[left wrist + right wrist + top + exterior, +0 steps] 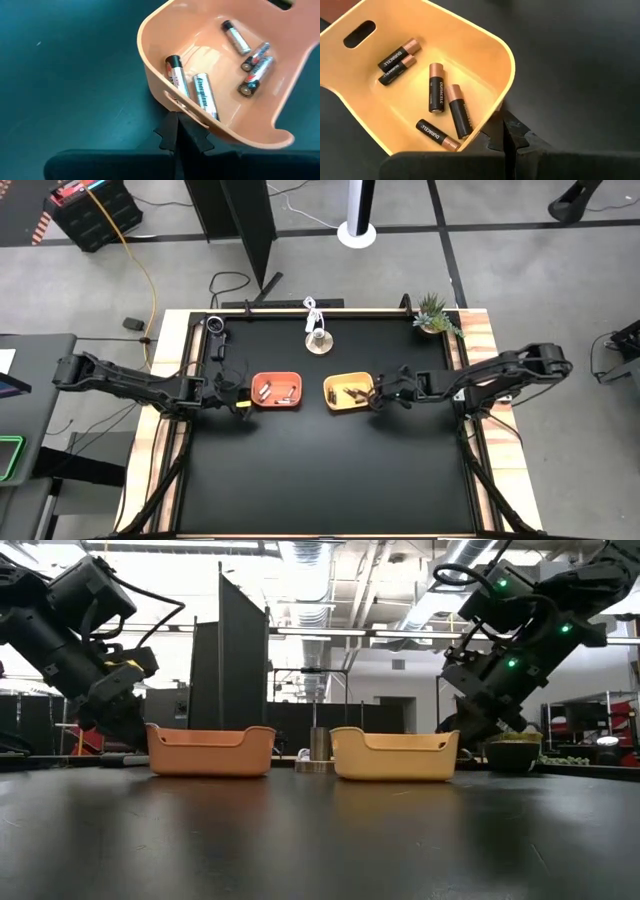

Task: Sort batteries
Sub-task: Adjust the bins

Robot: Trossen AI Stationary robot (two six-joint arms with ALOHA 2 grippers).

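An orange tray (276,389) and a yellow tray (349,391) stand side by side mid-table. Several silvery batteries (205,92) lie in the orange tray (150,65). Several dark, copper-tipped batteries (436,87) lie in the yellow tray (505,60). My left gripper (179,131) is shut and empty, its tips at the orange tray's left end wall, outside it. My right gripper (506,131) is shut and empty, its tips at the yellow tray's right end wall, outside it. Both slant down toward the table. My left gripper's shut tips (173,119) stand right against the outside of the orange tray's end wall (172,100), below its rim; whether they touch it I cannot tell. My right gripper's shut tips (501,120) stand at the yellow tray's outer wall (495,107); whether they touch it I cannot tell.
A round metal-and-wood object with a white cable (318,340) sits at the far middle. A small potted plant (435,315) stands at the far right corner. The black table's near half (320,480) lies bare in front of the trays.
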